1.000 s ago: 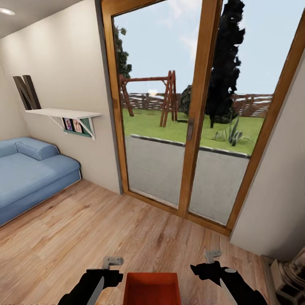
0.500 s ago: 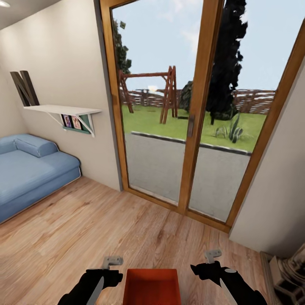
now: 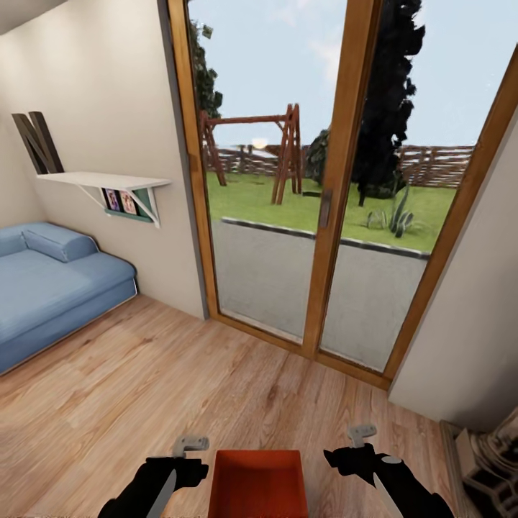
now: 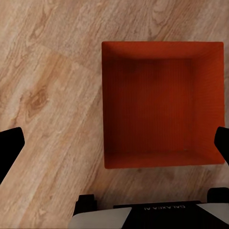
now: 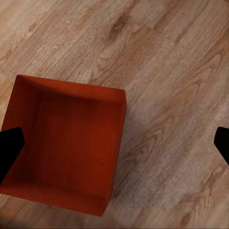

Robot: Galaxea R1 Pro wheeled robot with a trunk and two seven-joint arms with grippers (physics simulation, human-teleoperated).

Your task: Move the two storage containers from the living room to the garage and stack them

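Orange-red open-top bin [image 3: 257, 484] at 6 o'clock on light wood plank floor [image 3: 144, 381], between left end effector [image 3: 188, 444] and right end effector [image 3: 360, 434]. Both spread wide, holding nothing. Blue sofa [image 3: 50, 284] at 9 o'clock.

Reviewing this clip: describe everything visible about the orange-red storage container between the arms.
The storage container is an orange-red, open-top rectangular bin with thin, slightly flared walls, a flat bottom and no lid. It looks like matte plastic and is empty. It sits level, upright, on the light wood plank floor, between the left end effector and the right end effector. Neither visibly touches it; the floor holds it up.
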